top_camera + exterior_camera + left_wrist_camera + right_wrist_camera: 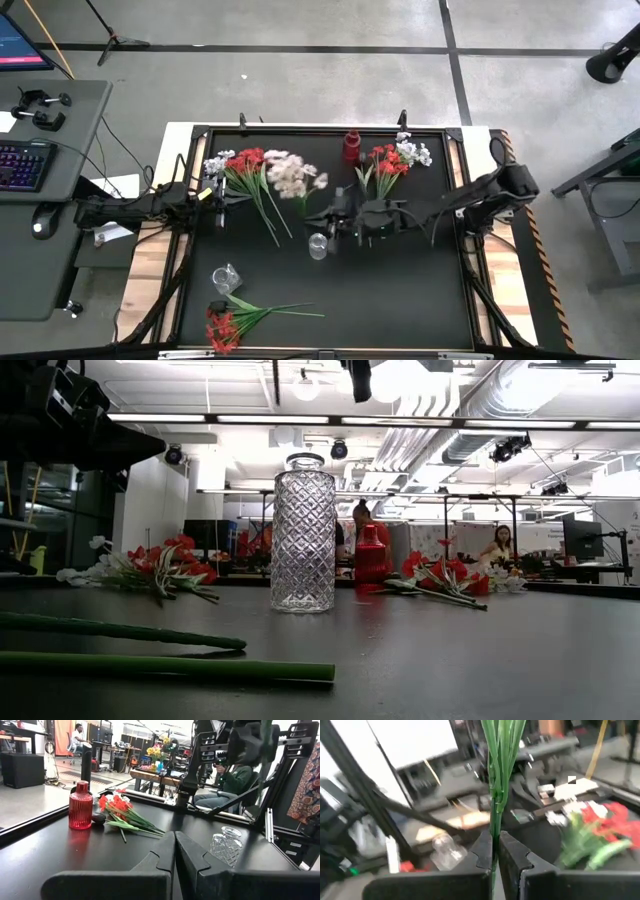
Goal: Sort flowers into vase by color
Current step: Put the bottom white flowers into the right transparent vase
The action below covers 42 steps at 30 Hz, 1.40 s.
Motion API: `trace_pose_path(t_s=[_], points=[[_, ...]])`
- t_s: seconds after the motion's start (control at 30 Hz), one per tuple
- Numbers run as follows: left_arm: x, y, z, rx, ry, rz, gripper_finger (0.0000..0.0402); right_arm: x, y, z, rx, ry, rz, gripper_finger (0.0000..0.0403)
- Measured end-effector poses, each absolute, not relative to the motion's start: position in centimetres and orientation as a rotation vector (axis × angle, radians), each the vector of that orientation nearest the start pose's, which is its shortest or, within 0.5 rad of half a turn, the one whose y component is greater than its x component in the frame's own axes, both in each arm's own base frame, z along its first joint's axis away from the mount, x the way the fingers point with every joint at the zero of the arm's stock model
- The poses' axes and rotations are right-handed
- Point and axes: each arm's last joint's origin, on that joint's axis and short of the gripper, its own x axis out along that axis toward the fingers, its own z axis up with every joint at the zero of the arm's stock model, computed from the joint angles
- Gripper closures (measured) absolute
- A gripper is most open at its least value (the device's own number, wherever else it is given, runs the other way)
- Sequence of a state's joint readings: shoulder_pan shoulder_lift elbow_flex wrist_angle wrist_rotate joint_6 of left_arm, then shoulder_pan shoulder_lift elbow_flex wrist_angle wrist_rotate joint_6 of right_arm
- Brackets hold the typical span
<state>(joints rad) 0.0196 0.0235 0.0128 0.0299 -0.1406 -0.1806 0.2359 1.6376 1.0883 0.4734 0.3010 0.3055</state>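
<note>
You've got red and white flowers (262, 175) lying near the table's back-left, a red-white bunch (392, 163) beside the red vase (351, 147) at back, red ones (228, 322) front-left.

A black table (400, 290) stands on a grey floor crossed by dark tape lines (300, 48). Left of it is a grey side desk (70, 250) carrying a backlit keyboard (22, 165), a mouse (40, 222) and a monitor corner (20, 45). In the room beyond, a person in red (362, 520) stands and another in green (230, 780) sits.
</note>
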Motion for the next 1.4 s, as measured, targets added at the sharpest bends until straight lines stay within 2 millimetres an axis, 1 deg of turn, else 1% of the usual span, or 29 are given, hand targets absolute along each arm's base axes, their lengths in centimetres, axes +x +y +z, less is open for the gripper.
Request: trace_pose_path(t_s=[0.07, 0.17, 0.27, 0.33, 0.47, 0.63, 0.8, 1.03, 1.17, 1.4], points=[[9.8, 0.6, 16.9, -0.181, -0.034, 0.158, 0.0402, 35.5, 7.3, 27.7, 0.303, -0.004, -0.066, 0.0403], [9.8, 0.6, 16.9, -0.181, -0.034, 0.158, 0.0402, 33.3, 6.4, 26.6, 0.325, -0.111, -0.067, 0.0403], [9.8, 0.6, 16.9, -0.181, -0.034, 0.158, 0.0402, 31.4, 6.0, 25.9, 0.298, -0.211, -0.056, 0.0403], [9.8, 0.6, 16.9, -0.181, -0.034, 0.158, 0.0402, 30.9, 6.0, 25.4, 0.256, -0.227, -0.043, 0.0403], [9.8, 0.6, 16.9, -0.181, -0.034, 0.158, 0.0402, 31.3, 6.2, 24.4, 0.214, -0.147, 0.005, 0.0403], [9.8, 0.6, 16.9, -0.181, -0.034, 0.158, 0.0402, 31.9, 6.5, 24.2, 0.184, -0.127, 0.019, 0.0403], [9.8, 0.6, 16.9, -0.181, -0.034, 0.158, 0.0402, 31.9, 6.4, 23.4, 0.168, -0.049, 0.009, 0.0403], [9.8, 0.6, 16.9, -0.181, -0.034, 0.158, 0.0402, 32.0, 5.9, 23.6, 0.166, -0.067, -0.005, 0.0403], [9.8, 0.6, 16.9, -0.181, -0.034, 0.158, 0.0401, 32.1, 5.9, 23.2, 0.162, -0.031, -0.013, 0.0403], [9.8, 0.6, 16.9, -0.181, -0.034, 0.158, 0.0402, 32.1, 5.8, 23.3, 0.164, -0.041, -0.026, 0.0403]])
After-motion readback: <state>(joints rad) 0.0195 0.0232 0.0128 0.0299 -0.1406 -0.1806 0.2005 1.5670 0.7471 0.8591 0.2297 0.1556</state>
